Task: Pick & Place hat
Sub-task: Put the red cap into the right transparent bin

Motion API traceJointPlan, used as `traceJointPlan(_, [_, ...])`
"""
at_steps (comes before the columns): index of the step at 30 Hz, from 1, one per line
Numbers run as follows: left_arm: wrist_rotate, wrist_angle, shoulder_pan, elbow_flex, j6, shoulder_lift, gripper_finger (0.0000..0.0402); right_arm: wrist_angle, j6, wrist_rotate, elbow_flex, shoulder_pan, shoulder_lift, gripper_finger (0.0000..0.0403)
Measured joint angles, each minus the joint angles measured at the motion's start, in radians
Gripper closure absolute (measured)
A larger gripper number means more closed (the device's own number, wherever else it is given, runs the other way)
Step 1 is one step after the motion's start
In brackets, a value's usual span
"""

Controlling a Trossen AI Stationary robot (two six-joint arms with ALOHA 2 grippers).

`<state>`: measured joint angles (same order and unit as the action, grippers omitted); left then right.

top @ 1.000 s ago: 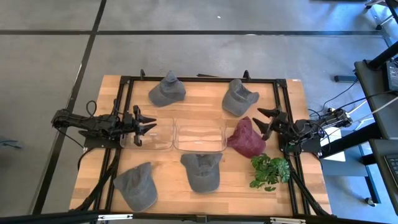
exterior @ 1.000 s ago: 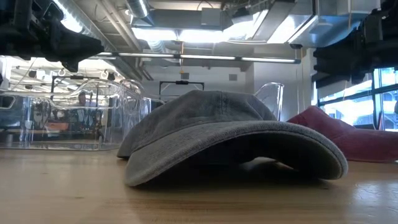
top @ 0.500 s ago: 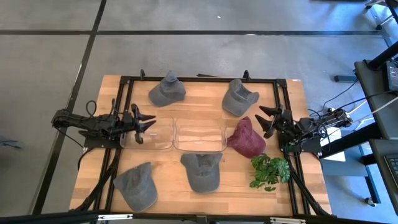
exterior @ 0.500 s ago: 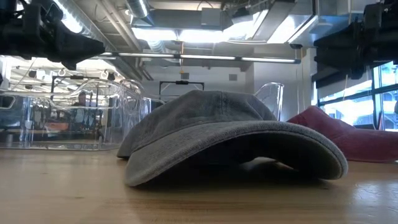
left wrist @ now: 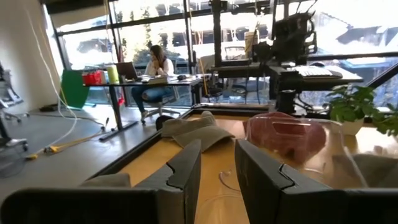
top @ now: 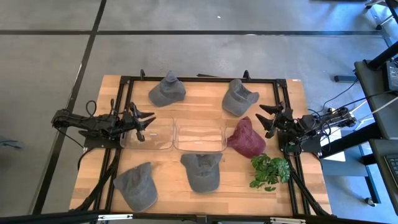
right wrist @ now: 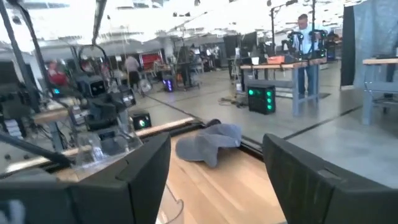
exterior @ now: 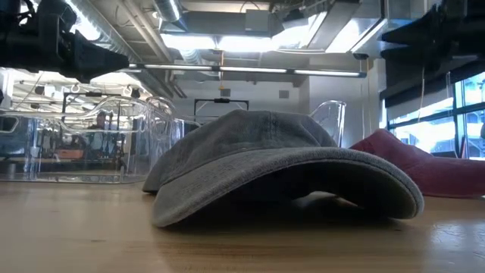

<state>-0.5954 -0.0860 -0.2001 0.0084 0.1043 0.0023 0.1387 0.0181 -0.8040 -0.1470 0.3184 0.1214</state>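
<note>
Your right end effector (top: 267, 121) has risen a little, still beside the maroon hat (top: 246, 138) — fingers spread wide, empty. Left end effector (top: 145, 122) is part-open, holding nothing — no hat picked yet.

Both hands empty, left (top: 145, 121) narrower (right (top: 266, 119) wide).

An open-plan lab: workbenches (right wrist: 298, 62), exposed ceiling ducts (exterior: 227, 38), seated person (left wrist: 155, 68)

No readable text, labels, brands or nos. anywhere I can see. My caps show plain fabric w/ no logo legible; screens and signs in the room behind are too blurred to read.
</note>
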Motion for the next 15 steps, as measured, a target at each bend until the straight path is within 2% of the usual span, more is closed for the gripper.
traceJointPlan(5, [-0.037, 0.000, 0.000, 0.000, 0.011, 0.000, 0.0306, -0.157, 0.084, 0.007, -0.132, -0.028, 0.158, 0.0169])
traceJointPlan(15, [-0.042, 0.000, 0.000, 0.000, 0.013, 0.000, 0.0306, -0.662, 0.428, 0.220, -0.478, -0.096, 0.556, 0.0192])
